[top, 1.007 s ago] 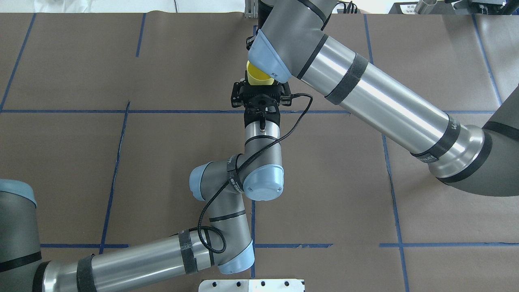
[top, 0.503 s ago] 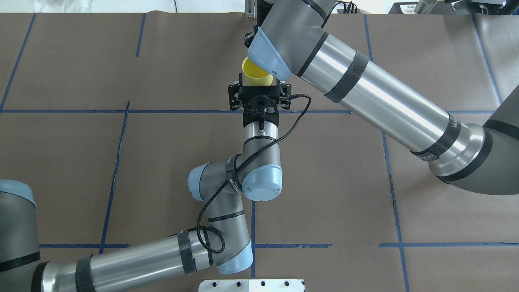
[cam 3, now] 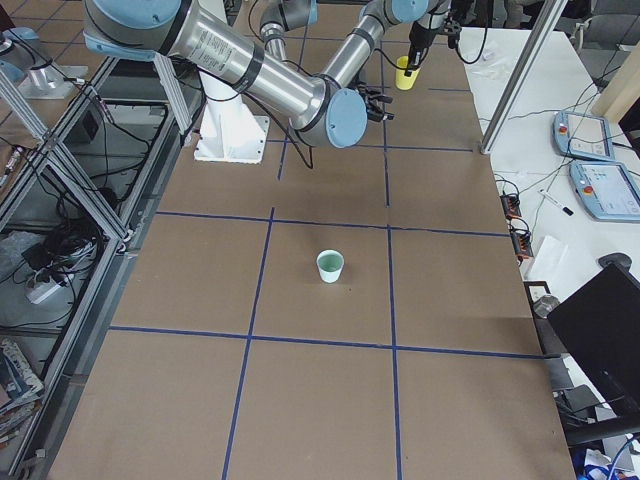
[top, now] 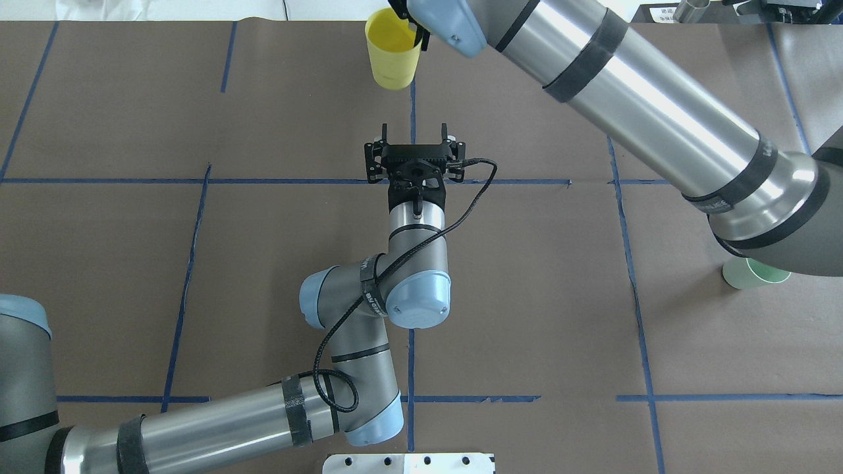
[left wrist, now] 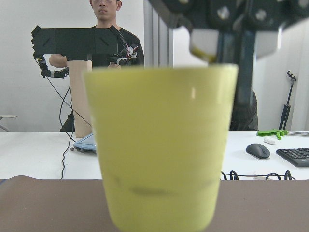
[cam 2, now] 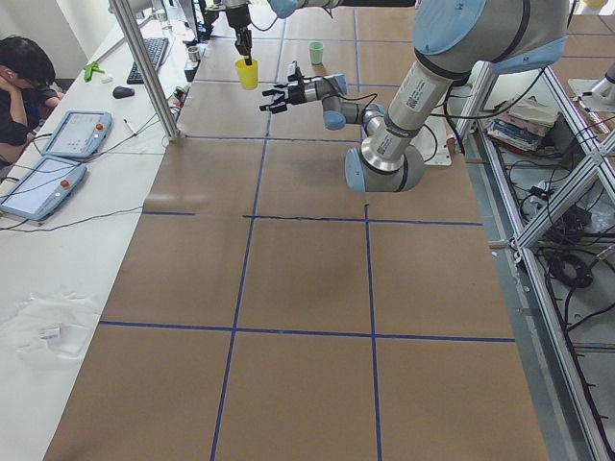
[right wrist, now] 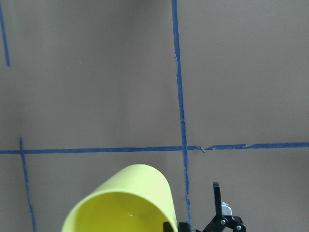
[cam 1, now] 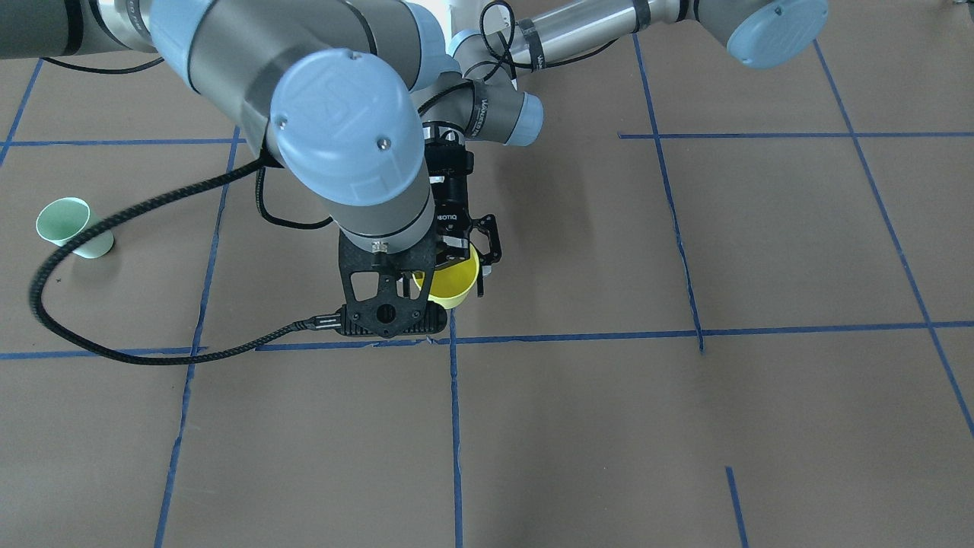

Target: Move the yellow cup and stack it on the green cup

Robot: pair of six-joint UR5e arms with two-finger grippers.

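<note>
- Overhead exterior view showed the yellow cup (top: 393, 51) held upright and off the table (top: 118, 276) by the right gripper (left wrist: 223, 53). The grip was at a single spot on the rim. With so smooth and tapered a wall pinched so narrowly, I judged that a quick sweep or a sudden stop could make the cup swing or slide out.
- The green cup (top: 751, 274) stood well apart, far over on the robot's right, and was half hidden under the right arm's elbow in that view. A long carry was left to do. If the yellow cup came down off-centre, it could catch the green rim and tip that light tumbler instead of nesting in it.
- The left gripper (top: 414, 128) was near the yellow cup and pointed at it. A low or careless departure could clip its fingers (top: 384, 129).
- The right gripper was closed on the yellow cup's rim. In the left wrist view one finger showed behind the wall and a pale pad at the lip.
- The left gripper's fingers were spread wide. It held nothing and touched nothing.
</note>
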